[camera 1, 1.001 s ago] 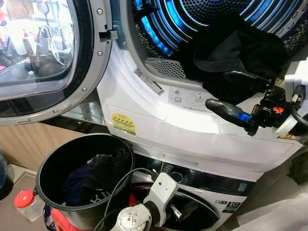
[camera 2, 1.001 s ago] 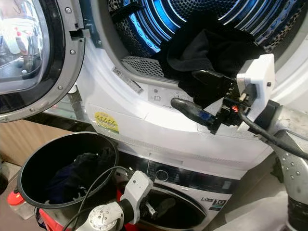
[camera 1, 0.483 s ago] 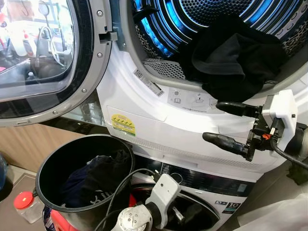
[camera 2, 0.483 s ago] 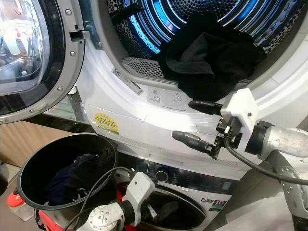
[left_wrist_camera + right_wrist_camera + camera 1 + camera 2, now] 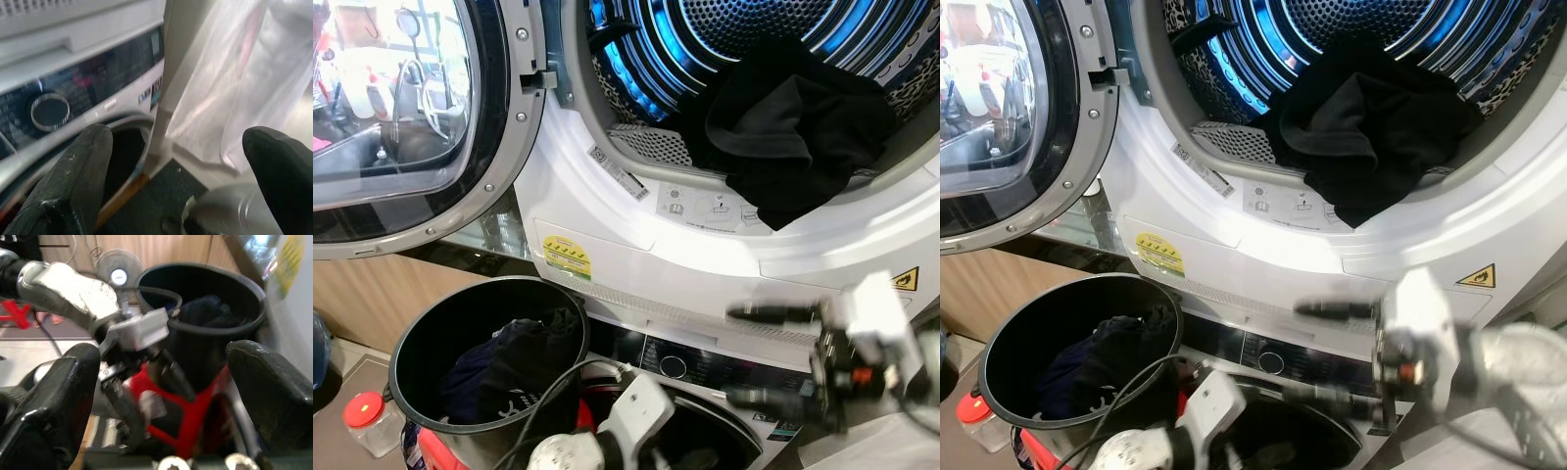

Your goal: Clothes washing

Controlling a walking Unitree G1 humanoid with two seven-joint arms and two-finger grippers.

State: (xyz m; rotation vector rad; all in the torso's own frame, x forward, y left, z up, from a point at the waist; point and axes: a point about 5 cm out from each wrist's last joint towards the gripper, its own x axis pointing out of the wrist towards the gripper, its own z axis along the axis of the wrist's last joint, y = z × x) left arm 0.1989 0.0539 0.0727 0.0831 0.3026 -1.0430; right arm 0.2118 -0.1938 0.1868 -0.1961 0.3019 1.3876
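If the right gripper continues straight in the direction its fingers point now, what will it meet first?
Probably the left arm's white wrist block, which lies nearest between the open fingers of the right gripper. The black bucket of dark clothes sits behind it, though depth is unclear in this blurred view.

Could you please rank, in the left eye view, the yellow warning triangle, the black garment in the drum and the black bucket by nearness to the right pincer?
1. Yellow warning triangle, just above the right pincer.
2. Black garment, higher, in the drum.
3. Black bucket, far left.
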